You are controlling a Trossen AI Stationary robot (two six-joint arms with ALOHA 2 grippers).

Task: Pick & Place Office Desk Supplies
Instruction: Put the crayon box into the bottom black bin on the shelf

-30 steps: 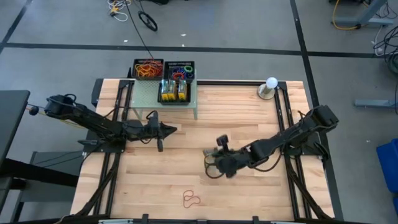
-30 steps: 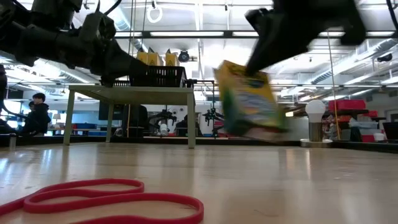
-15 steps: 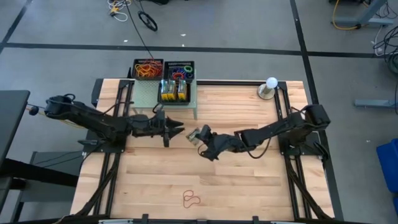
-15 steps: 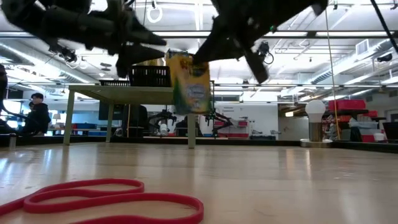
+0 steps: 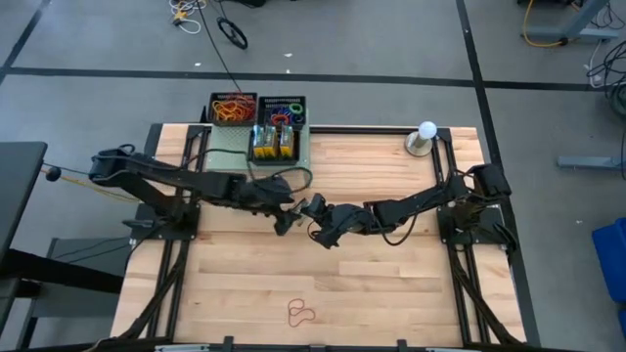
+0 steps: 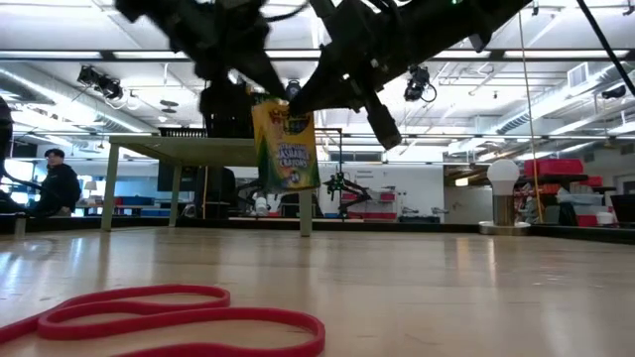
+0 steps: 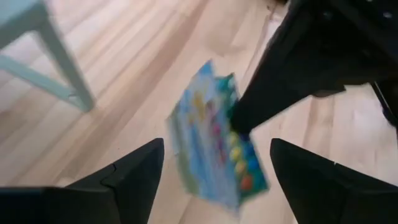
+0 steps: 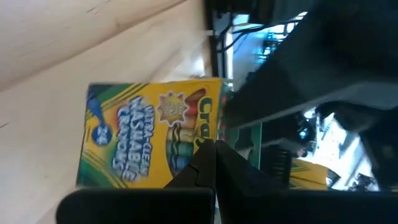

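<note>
Rubber band [image 6: 159, 317], red and looped, lies nearest, by the bench's [image 5: 391, 293] front edge, untouched. Beyond it, mid-bench, my right pincer [image 5: 315, 209] is pressed together on the top edge of a crayon box [image 6: 285, 149], so the box hangs upright in the air, clear of the wood. I judge this a hand-over: my left pincer [image 5: 285, 217] stands spread just beside the box, one finger [image 7: 134, 177] on either side of it, not touching. Both my arms reach low and long toward the middle. Farthest, at the back edge, the green shelf [image 5: 230, 149] carries mesh trays [image 5: 256, 110] and more boxes.
</note>
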